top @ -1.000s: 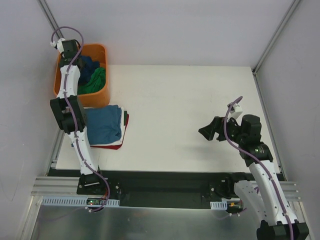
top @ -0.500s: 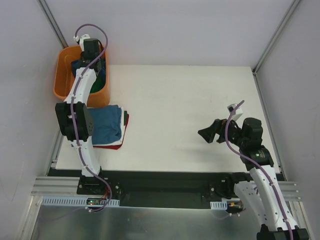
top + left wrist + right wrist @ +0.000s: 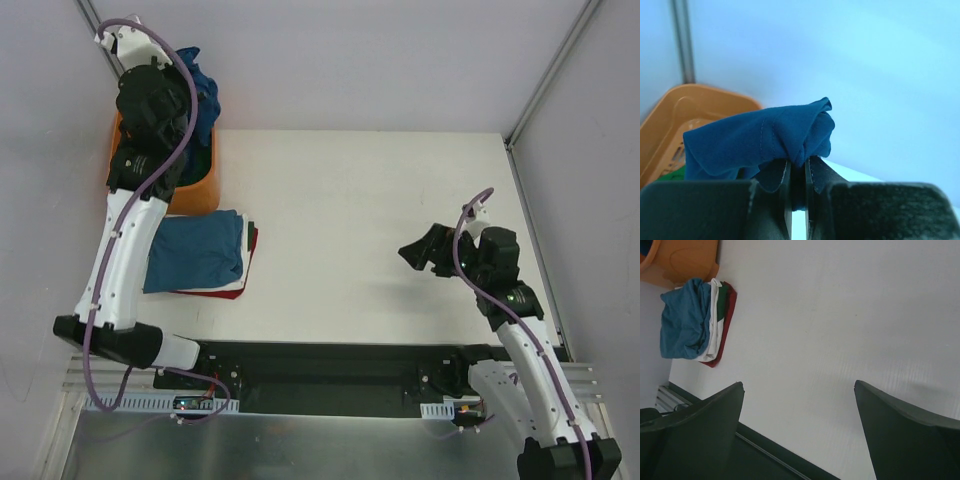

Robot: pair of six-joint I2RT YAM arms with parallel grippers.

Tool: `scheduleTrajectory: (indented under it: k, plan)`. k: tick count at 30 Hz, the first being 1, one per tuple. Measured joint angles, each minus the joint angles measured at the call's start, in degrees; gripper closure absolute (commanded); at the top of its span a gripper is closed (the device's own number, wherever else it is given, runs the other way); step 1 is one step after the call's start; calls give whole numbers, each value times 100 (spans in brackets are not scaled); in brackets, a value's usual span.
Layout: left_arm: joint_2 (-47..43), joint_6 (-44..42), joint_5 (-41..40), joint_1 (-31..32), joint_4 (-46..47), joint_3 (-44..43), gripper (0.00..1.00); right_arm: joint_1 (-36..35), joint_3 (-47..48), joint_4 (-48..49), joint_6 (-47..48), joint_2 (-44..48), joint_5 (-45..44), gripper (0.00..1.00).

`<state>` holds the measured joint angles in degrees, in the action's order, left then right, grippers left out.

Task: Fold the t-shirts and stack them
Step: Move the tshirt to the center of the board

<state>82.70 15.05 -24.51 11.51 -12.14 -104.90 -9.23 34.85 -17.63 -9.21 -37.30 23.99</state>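
Dark blue t-shirt (image 3: 760, 140) is pinched in left hand (image 3: 797, 172), fingers clenched on a fold. Cloth bunches just above the tips and droops toward the basket side. Top view: shirt held up over far end of orange basket (image 3: 192, 188), at far-left corner of table (image 3: 380, 200). Green cloth (image 3: 670, 174) sits low in basket. Folded stack (image 3: 225, 285) just beside basket, near side: teal-blue t-shirt (image 3: 195, 255) on top, with white, green and red edges under it. Right hand (image 3: 799, 386) spread wide, holding nothing, over table's right side, well apart from stack.
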Motion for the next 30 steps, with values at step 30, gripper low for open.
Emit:
scheduleTrajectory:
  k: [30]
  plan:
    - [446, -520, 520, 4072, -125, 142, 100, -1464, 1537, 284, -1305, -850, 4, 4]
